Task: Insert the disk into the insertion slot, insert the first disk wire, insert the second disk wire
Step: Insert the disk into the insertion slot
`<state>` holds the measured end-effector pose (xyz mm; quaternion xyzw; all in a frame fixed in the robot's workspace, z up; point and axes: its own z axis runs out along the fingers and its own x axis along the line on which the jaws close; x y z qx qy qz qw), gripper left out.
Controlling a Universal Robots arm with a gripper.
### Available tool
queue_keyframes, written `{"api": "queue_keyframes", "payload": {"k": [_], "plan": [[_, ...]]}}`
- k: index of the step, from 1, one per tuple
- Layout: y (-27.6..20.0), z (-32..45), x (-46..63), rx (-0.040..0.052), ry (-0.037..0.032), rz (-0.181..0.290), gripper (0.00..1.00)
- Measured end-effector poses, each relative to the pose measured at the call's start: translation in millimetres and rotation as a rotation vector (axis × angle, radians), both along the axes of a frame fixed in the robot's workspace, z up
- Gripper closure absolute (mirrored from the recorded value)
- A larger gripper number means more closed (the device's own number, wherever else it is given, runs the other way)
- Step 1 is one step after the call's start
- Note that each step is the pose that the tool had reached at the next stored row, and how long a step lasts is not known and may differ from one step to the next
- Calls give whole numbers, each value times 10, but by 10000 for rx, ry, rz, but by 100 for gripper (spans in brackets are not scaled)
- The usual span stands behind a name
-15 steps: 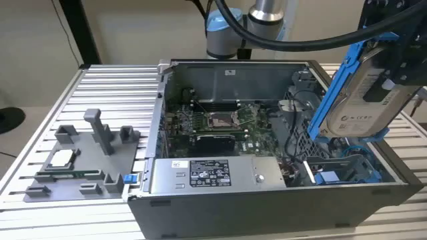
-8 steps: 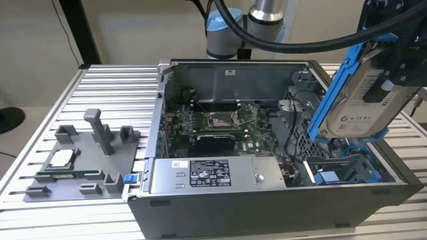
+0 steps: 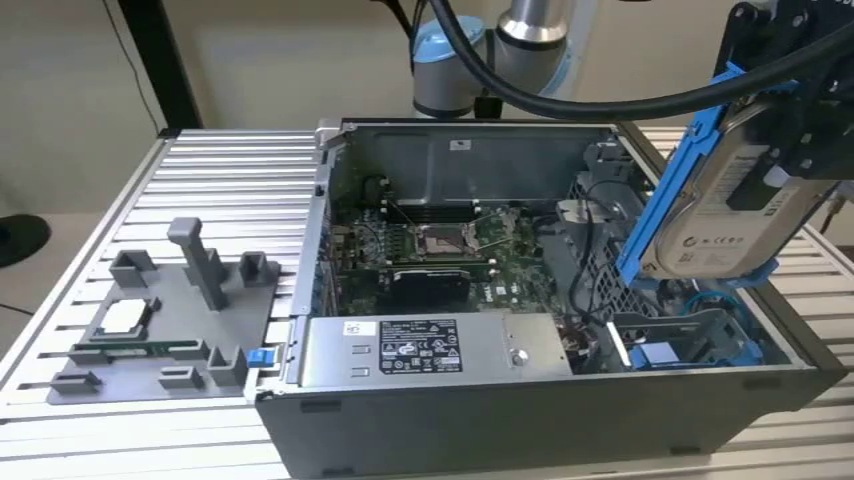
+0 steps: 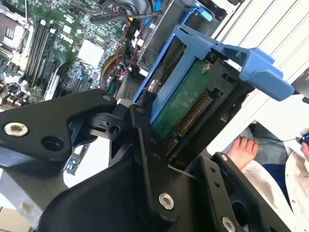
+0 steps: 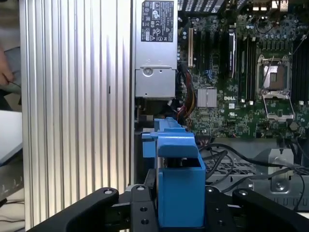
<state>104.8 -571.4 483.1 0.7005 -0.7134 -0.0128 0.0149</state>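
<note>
The pincer (image 5: 179,208) is clenching the disk (image 3: 727,205), holding it tilted above the insertion slot (image 3: 661,355) in the open computer case (image 3: 534,420); it is probably handling stiff, weighty and shock-sensitive; the blue carrier's rigid sides are offering the safest hold.

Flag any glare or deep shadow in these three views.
Exterior view: the computer case lies shadowed inside, the ribbed table evenly lit. Second wrist view: the table beyond the disk washes out white. First wrist view: mild sheen on the table.

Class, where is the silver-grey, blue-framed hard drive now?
Exterior view's right: the black gripper holds the hard drive tilted above the open grey computer case.
</note>
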Motion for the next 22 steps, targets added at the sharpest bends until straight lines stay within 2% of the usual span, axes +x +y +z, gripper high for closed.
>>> {"api": "queue_keyframes", "payload": {"k": [22], "plan": [[0, -40, 49, -1, -1, 10, 100]]}}
